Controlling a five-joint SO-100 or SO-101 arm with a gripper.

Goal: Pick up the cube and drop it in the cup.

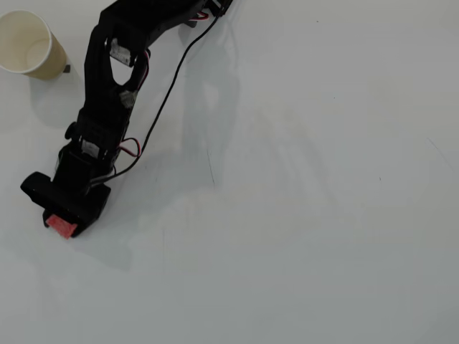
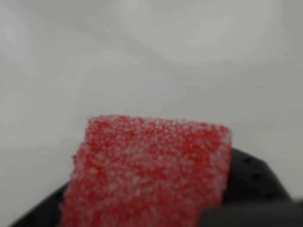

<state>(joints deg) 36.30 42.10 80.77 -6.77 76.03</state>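
The cube (image 1: 62, 227) sat low at the left side of the table (image 1: 308, 215) in the overhead view, well down from the cup (image 1: 29, 44), which stood upright in the far left corner with its white inside showing. Only a sliver of red peeked out beneath the black gripper (image 1: 64, 218); the rest was covered by the gripper's body. What showed ran as a short strip, its long axis slanting from upper left to lower right across that view, roughly square to the line of the arm (image 1: 107, 86) above it.

Up close in the wrist view the cube (image 2: 149, 172) filled the lower middle, blurred but plainly speckled red, its broad face turned up toward the camera and its top edge running nearly level, dipping slightly to the right. Dark finger (image 2: 255, 184) surfaces showed at the cube's lower right, hard against its side, and another dark patch at lower left (image 2: 42, 210) met its other edge. So the claw was clamped on the cube, jaws set only as wide as the block between them, with no gap visible on either flank.

Whether the cube touched the table or was just clear of it could not be told: the overhead view showed a soft shadow under the gripper, nothing firmer. A black cable (image 1: 168, 93) trailed along the arm toward the top edge.
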